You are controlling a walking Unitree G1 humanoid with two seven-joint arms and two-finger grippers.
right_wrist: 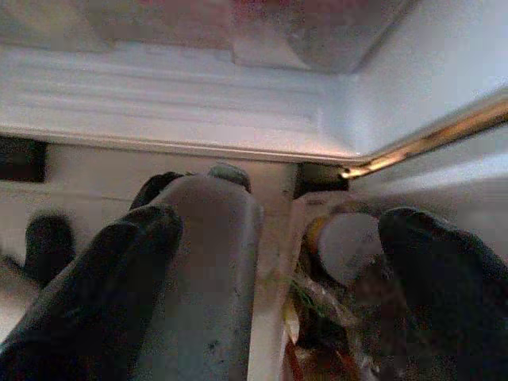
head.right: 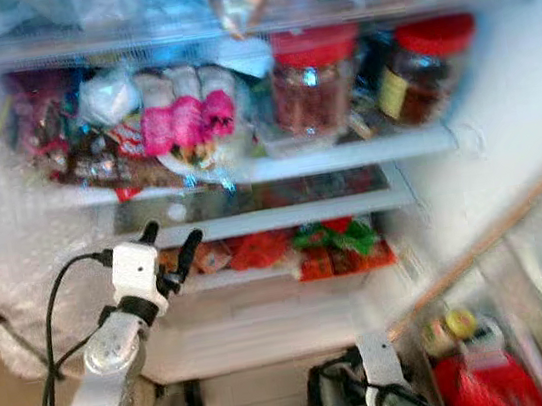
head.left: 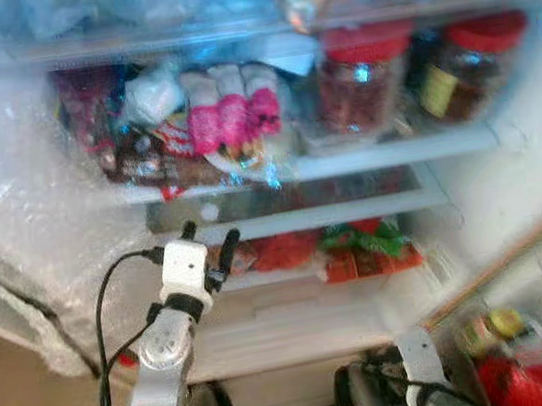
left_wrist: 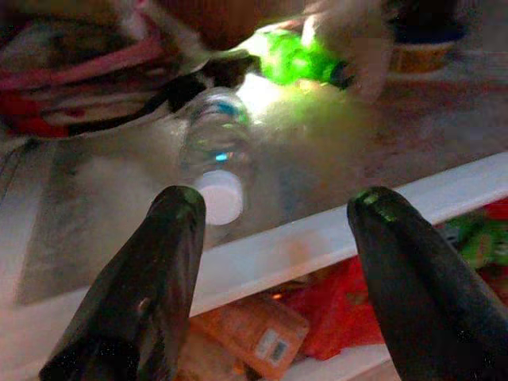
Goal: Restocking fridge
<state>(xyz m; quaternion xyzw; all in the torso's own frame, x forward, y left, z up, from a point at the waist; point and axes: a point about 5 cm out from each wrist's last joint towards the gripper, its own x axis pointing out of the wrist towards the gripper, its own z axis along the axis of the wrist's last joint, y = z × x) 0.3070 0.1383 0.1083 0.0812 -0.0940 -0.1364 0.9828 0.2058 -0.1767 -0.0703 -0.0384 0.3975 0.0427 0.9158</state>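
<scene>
The fridge stands open before me. A clear water bottle (left_wrist: 214,155) with a white cap (left_wrist: 221,196) lies on its side on the lower glass shelf (head.left: 293,218), cap toward me. My left gripper (head.left: 210,234) is raised just in front of that shelf's edge. It is open, its fingers (left_wrist: 159,262) apart on either side of the cap and touching nothing. My right gripper (right_wrist: 282,222) hangs low by the fridge's bottom edge, open, with a grey cylinder and the door shelf behind it.
The shelf above holds pink packs (head.left: 234,117), snack bags and two red-lidded jars (head.left: 365,79). Red and green packets (head.left: 358,246) lie below the glass shelf. The door shelf at right carries a yellow-capped bottle (head.left: 500,324) and a red pack (head.left: 534,383). Bubble wrap (head.left: 21,218) covers the left wall.
</scene>
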